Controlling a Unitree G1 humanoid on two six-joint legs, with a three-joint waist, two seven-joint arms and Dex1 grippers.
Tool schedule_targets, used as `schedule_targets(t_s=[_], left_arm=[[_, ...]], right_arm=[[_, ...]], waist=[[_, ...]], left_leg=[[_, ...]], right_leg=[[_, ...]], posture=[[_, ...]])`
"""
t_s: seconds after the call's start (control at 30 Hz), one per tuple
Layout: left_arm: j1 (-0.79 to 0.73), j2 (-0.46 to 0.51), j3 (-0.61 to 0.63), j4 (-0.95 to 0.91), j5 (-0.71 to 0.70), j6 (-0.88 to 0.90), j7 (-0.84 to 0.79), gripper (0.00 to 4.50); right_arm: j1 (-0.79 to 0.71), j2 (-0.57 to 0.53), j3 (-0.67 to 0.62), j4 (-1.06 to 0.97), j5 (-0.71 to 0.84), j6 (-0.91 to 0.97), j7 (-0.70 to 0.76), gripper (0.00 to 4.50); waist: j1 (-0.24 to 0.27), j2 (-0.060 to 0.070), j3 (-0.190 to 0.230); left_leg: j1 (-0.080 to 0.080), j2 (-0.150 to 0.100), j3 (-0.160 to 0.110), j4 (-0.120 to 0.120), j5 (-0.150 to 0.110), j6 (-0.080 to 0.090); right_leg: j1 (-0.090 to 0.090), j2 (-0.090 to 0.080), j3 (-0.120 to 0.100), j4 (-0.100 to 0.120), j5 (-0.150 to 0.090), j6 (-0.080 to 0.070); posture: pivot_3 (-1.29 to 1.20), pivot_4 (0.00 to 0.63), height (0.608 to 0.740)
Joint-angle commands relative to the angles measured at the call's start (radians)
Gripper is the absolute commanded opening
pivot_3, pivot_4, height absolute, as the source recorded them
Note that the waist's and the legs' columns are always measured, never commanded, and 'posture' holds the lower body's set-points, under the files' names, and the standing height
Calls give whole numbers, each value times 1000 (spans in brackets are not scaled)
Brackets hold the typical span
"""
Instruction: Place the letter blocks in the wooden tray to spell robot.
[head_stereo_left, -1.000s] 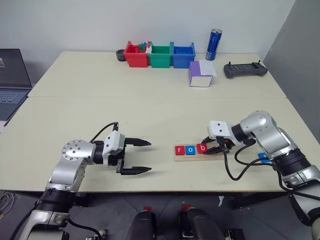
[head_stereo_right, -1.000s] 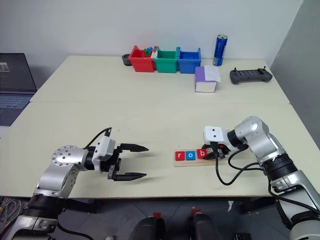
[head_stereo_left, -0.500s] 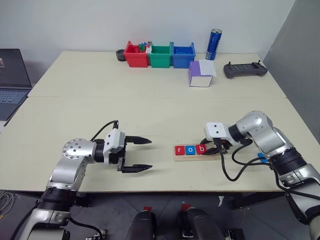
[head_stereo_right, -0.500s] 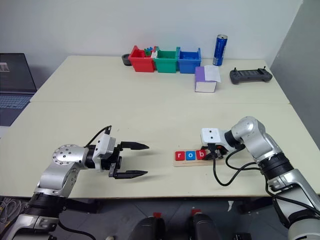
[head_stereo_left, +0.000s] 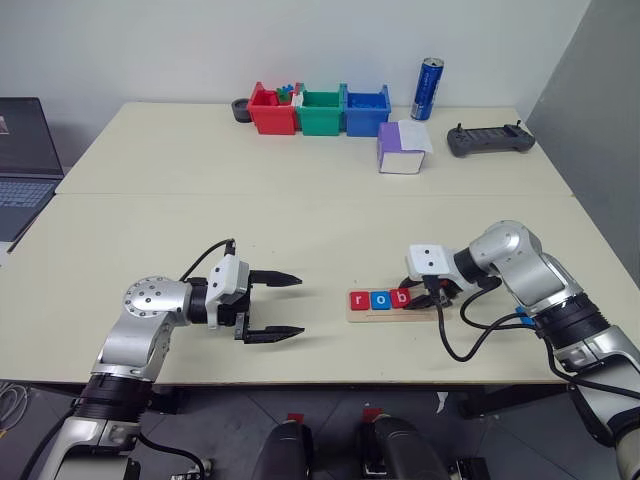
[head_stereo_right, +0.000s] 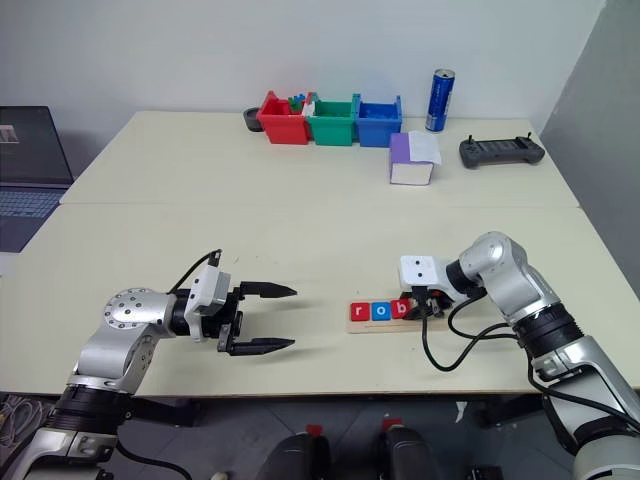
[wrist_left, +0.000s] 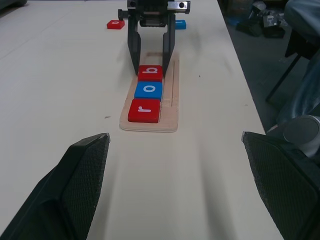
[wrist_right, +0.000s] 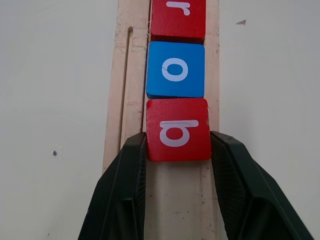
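Head views: tray (head_stereo_left: 395, 308) lies near the table's (head_stereo_left: 300, 210) near edge, right of centre. Three blocks sit in it in a row from its left end: red r (head_stereo_left: 359, 299), blue o (head_stereo_left: 380, 299), red b (head_stereo_left: 401, 297). Right gripper (head_stereo_left: 424, 297) comes in from the right, angled down, fingers clamped on the b's two sides. Another blue block (head_stereo_left: 524, 316) lies on the table right of the tray, partly hidden behind the right arm. Left gripper (head_stereo_left: 285, 306) hovers left of the tray, well apart from it, pointing right, fingers spread, holding nothing. Far side: red bin (head_stereo_left: 272, 110), green bin (head_stereo_left: 321, 109), blue bin (head_stereo_left: 366, 108) in a row, can (head_stereo_left: 429, 88), purple box (head_stereo_left: 402, 147), controller (head_stereo_left: 490, 140). Laptop (head_stereo_left: 22, 160) at far left.

Left wrist view: tray end-on, r closest, then o, then b, with the right gripper's fingers (wrist_left: 134, 52) straddling the b. Beyond the tray a loose red block (wrist_left: 115, 24) and the blue block lie on the table.

Right wrist view: both fingers touch the b's opposite edges; b touches o, o touches r. Groove runs beside the blocks.
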Motion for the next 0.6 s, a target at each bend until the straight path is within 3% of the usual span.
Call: schedule_targets(t_s=[0.03, 0.6], left_arm=[[-13, 5, 21, -15, -21, -3, -1, 4500], [-24, -4, 14, 0, -14, -9, 2, 4500]], right_arm=[[-26, 4, 1, -38, -4, 20, 4, 1462], [-35, 9, 4, -66, 6, 69, 3, 1462]], waist=[[0, 0, 0], [0, 0, 0]], left_leg=[[0, 0, 0, 0, 0, 0], [0, 0, 0, 0, 0, 0]], right_leg=[[0, 0, 0, 0, 0, 0], [0, 0, 0, 0, 0, 0]], posture=[[0, 150, 740], [0, 150, 740]])
